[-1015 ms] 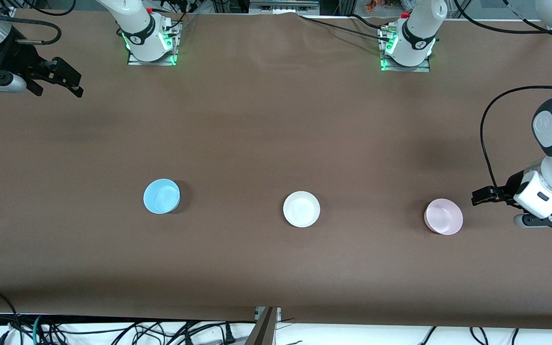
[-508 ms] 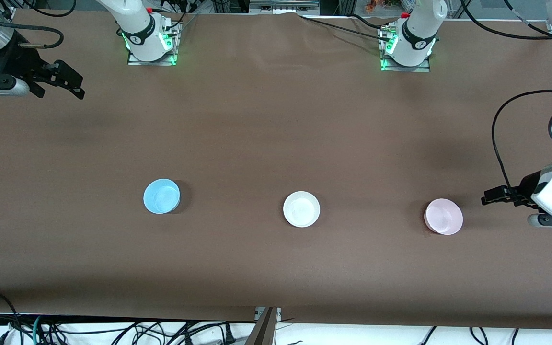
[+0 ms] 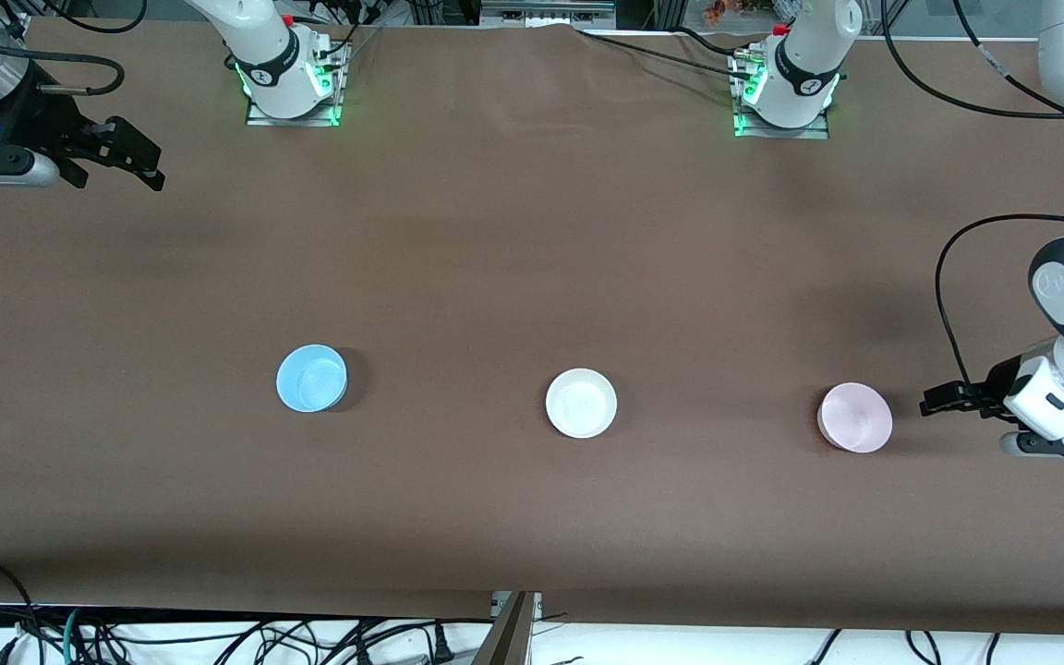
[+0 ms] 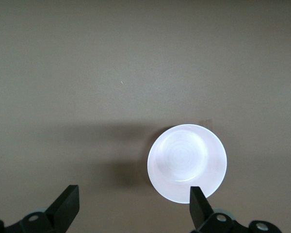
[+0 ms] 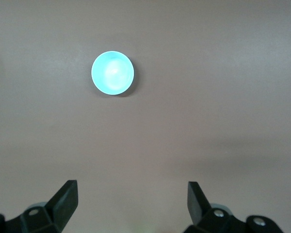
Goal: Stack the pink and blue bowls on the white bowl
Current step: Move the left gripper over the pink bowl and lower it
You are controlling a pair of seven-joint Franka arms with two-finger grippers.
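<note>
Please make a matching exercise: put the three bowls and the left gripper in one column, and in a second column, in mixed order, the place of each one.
1. pink bowl
2. blue bowl
3. white bowl
4. left gripper

A. between the other two bowls
B. open, beside the pink bowl
C. toward the right arm's end of the table
D. toward the left arm's end of the table

Pairs: 1-D, 2-C, 3-A, 4-B

White bowl (image 3: 581,403) between pink and blue bowls (image 3: 855,417)
</note>
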